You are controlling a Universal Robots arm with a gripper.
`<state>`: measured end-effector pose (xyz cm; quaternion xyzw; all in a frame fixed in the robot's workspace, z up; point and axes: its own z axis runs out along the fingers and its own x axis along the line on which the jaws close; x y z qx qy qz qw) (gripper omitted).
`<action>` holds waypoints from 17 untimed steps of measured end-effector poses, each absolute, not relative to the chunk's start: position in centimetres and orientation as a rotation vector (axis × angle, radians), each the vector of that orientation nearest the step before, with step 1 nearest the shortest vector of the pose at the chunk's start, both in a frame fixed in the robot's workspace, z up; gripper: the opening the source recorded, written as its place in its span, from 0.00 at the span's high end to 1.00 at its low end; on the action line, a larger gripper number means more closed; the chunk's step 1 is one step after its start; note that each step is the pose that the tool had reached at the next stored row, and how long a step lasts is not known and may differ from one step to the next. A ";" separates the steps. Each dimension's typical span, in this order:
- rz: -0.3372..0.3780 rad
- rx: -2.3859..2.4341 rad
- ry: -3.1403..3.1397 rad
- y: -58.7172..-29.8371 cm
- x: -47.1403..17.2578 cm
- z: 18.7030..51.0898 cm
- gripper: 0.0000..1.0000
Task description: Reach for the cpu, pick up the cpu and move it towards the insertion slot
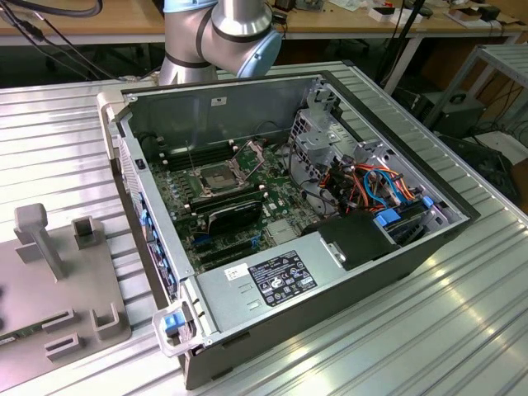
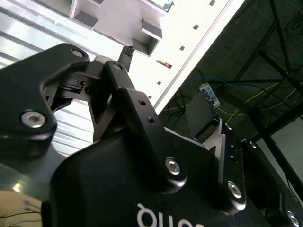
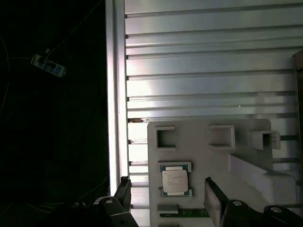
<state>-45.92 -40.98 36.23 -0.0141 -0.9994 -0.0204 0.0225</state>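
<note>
Gripper (image 3: 166,188), jaws apart, directly over cpu (image 3: 174,181)

In the exterior view, soft light from above is falling evenly on the fixture plate (image 1: 74,280), and the ribbed table (image 1: 396,330) around the plate is giving back mild reflections. Beside the plate, the computer case (image 1: 223,103) is lying partly in the shadow of its own walls. In the second wrist view the plate is burning out to plain white, while the room beyond its edge is sinking almost to black. In the first wrist view the table slats next to the plate are glaring in bright bands, the plate's pockets are holding small shadows, and my gripper (image 3: 166,182) is showing as a dark shape before it.
</note>
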 end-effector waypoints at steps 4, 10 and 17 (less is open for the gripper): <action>-0.063 -0.030 -3.096 -41.0 -46.1 36.1 0.28; -0.062 0.007 -3.094 -41.1 -46.2 35.5 0.28; -0.061 0.043 -3.094 -42.4 -46.2 35.0 0.28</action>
